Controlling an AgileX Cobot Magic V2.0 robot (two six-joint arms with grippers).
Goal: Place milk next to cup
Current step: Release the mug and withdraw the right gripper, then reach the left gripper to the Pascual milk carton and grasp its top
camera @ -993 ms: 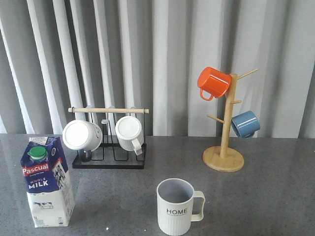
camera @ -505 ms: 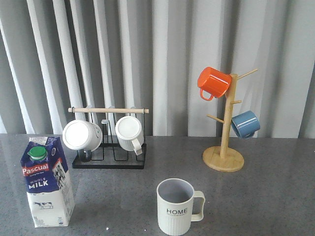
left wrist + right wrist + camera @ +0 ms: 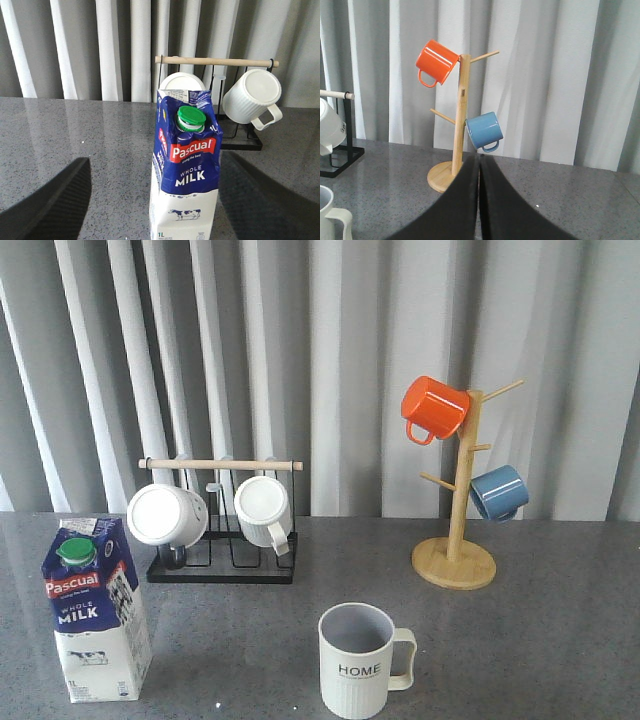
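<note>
Pascual whole-milk carton (image 3: 96, 610) upright, well left of HOME cup (image 3: 357, 660), untouched. Left gripper (image 3: 150, 200) spread wide, fingers flanking carton, not gripping. Right gripper (image 3: 479, 200) clenched on nothing, facing wooden mug tree (image 3: 456, 120) right of cup. Advised: clamp squarely below gable, lift straight, set down just beside cup without contact.

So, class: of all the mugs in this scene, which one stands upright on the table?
The cream ribbed HOME mug. The orange mug and blue mug hang on the wooden tree; both white mugs sit tipped on the black rack.
</note>
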